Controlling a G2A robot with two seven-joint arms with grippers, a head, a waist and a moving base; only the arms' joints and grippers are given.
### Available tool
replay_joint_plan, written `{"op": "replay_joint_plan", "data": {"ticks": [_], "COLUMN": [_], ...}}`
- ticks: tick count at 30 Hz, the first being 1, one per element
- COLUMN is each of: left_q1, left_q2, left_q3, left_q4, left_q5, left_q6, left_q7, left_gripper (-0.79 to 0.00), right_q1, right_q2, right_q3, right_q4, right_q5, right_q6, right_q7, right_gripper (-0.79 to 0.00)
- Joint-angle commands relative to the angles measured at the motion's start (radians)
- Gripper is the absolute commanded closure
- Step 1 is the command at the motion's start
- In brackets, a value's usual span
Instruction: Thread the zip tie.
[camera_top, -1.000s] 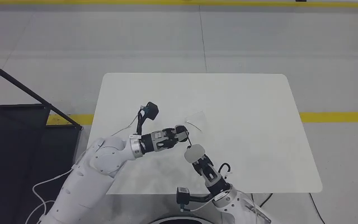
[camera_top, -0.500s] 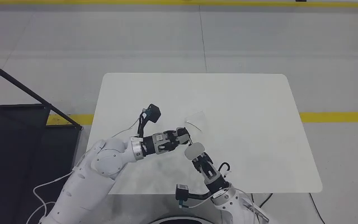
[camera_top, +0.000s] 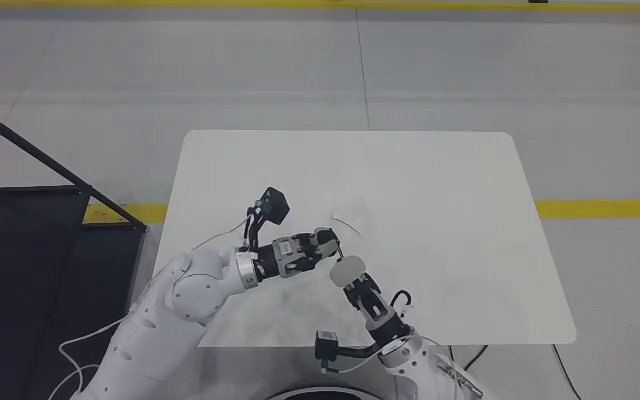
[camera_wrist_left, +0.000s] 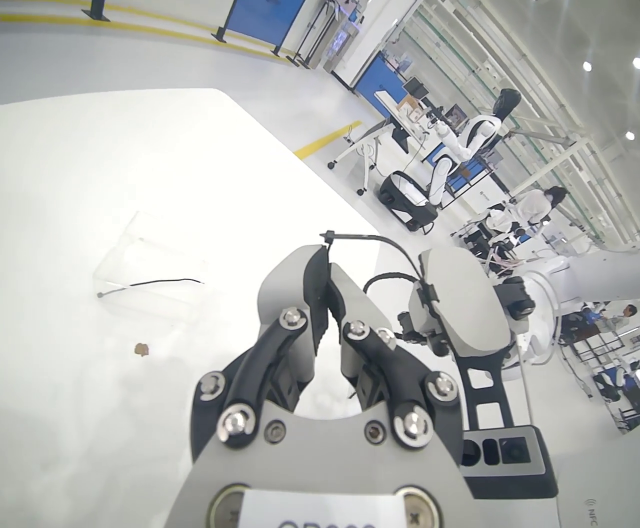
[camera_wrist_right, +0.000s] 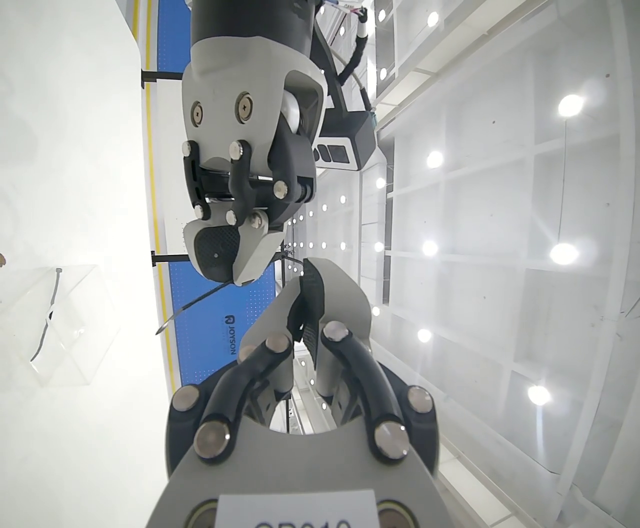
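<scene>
Jaws of both the left gripper (camera_wrist_left: 326, 260) and right gripper (camera_wrist_right: 305, 292) are clenched on one black zip tie (camera_wrist_left: 372, 239), held above the table (camera_top: 450, 200); the white wrist label (camera_wrist_left: 320, 507) has its print cut off.

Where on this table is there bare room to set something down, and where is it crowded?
Bare: the table from the clear box to its right edge, and the far strip beyond the box. Crowded: the near middle, where the left gripper and right gripper hold the zip tie just short of the box.
</scene>
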Motion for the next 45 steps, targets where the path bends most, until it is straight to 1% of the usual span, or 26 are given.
{"op": "replay_joint_plan", "data": {"ticks": [1,7,13,19,24,32,45], "left_q1": [0.010,0.053,0.104,0.127,0.129,0.131,0.158], "left_q2": [0.000,-0.004,-0.006,-0.012,-0.015,-0.017,-0.023], "left_q3": [-0.001,0.008,0.010,0.022,0.019,0.009,0.010], "left_q4": [-0.010,-0.047,-0.083,-0.083,-0.078,-0.080,-0.117], "left_q5": [0.046,0.175,0.323,0.375,0.383,0.378,0.551], "left_q6": [0.002,0.008,0.041,0.045,0.044,0.046,0.125], "left_q7": [0.031,0.135,0.251,0.334,0.363,0.361,0.432], "left_gripper": [0.000,0.000,0.000,0.000,0.000,0.000,0.000], "right_q1": [-0.003,-0.013,-0.021,-0.026,-0.033,-0.056,-0.061], "right_q2": [0.000,-0.001,-0.002,-0.002,0.000,0.011,0.027], "right_q3": [0.004,0.014,0.022,0.028,0.035,0.054,0.058], "right_q4": [-0.001,-0.004,-0.005,-0.007,-0.009,-0.018,-0.035], "right_q5": [0.000,0.000,0.000,0.000,0.000,0.000,0.000], "right_q6": [-0.002,-0.002,-0.012,-0.016,-0.025,-0.026,-0.064], "right_q7": [-0.003,-0.014,-0.022,-0.027,-0.029,-0.041,-0.061], "right_gripper": [0.000,0.000,0.000,0.000,0.000,0.000,0.000]}}
